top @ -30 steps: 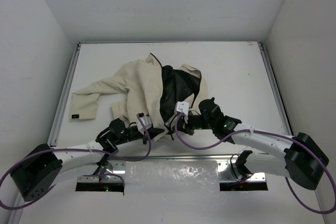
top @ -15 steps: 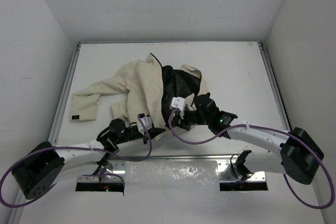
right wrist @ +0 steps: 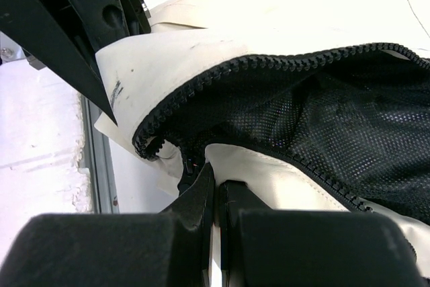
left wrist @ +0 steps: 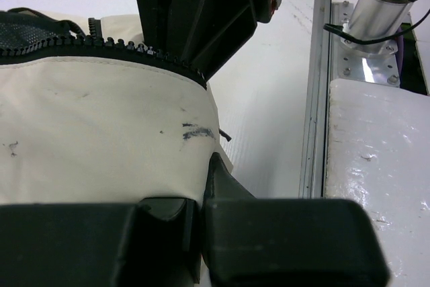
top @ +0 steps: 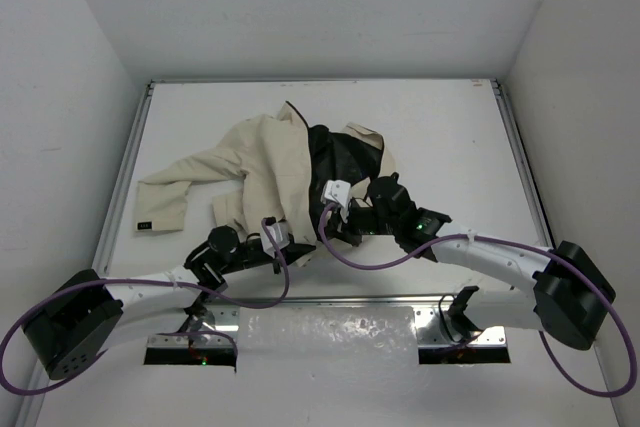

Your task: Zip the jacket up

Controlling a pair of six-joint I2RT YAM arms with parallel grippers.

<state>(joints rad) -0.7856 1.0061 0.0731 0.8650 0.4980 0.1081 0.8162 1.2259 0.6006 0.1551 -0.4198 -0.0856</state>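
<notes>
Close ahead of me, the jacket (top: pixel 280 162) lies crumpled, front open; zipper teeth (right wrist: pixel 269 58) run away from me. Left gripper (left wrist: pixel 201 196) pinches its hem; right gripper (right wrist: pixel 215 189), nearer the zipper's foot, pinches fabric there.

The jacket (left wrist: pixel 101 139) shows as a broad cream panel with a dark smudge (left wrist: pixel 195 132) near its right edge. Zipper teeth (left wrist: pixel 134 50) run along its upper edge, with black mesh lining (left wrist: pixel 33 28) above them. At its lower edge the left gripper (left wrist: pixel 199 206) pinches the fabric between closed fingers. Above the jacket hangs the black body of the right arm (left wrist: pixel 201 11). To the jacket's right lie the table (left wrist: pixel 262 119) and a metal rail (left wrist: pixel 314 99).
</notes>
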